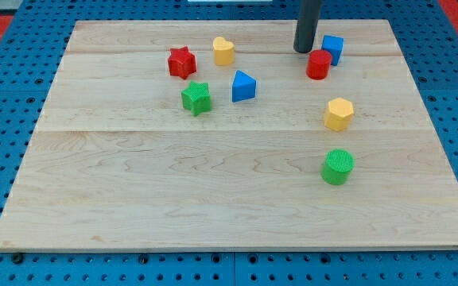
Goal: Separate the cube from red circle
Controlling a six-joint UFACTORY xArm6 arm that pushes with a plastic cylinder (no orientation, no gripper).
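The blue cube [333,48] sits near the view's top right on the wooden board [173,199]. The red circle, a short cylinder [319,64], touches the cube's lower left side. My tip [304,50] stands just left of the cube and just above and left of the red circle, very close to both.
A red star [181,62], a yellow heart [223,51], a green star [196,98] and a blue triangle [243,86] lie at the upper middle. A yellow hexagon [339,114] and a green cylinder [338,167] lie lower right.
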